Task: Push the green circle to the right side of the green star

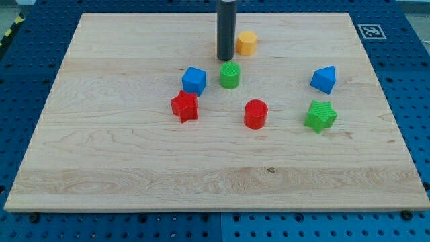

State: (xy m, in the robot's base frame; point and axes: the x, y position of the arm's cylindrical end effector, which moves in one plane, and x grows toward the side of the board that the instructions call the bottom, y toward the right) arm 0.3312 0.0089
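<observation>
The green circle point(230, 75) is a small green cylinder a little above the board's middle. The green star point(320, 115) lies toward the view's right, lower than the circle. My tip point(225, 59) is the lower end of a dark rod that comes down from the view's top. It stands just above the green circle, very close to its upper edge. The green circle is well to the left of the green star.
A red cylinder point(255, 113) lies between the circle and the star. A blue cube point(194, 80) and a red star point(184, 106) lie left of the circle. A yellow hexagon block point(246, 42) is by the rod. A blue block point(324, 79) is above the green star.
</observation>
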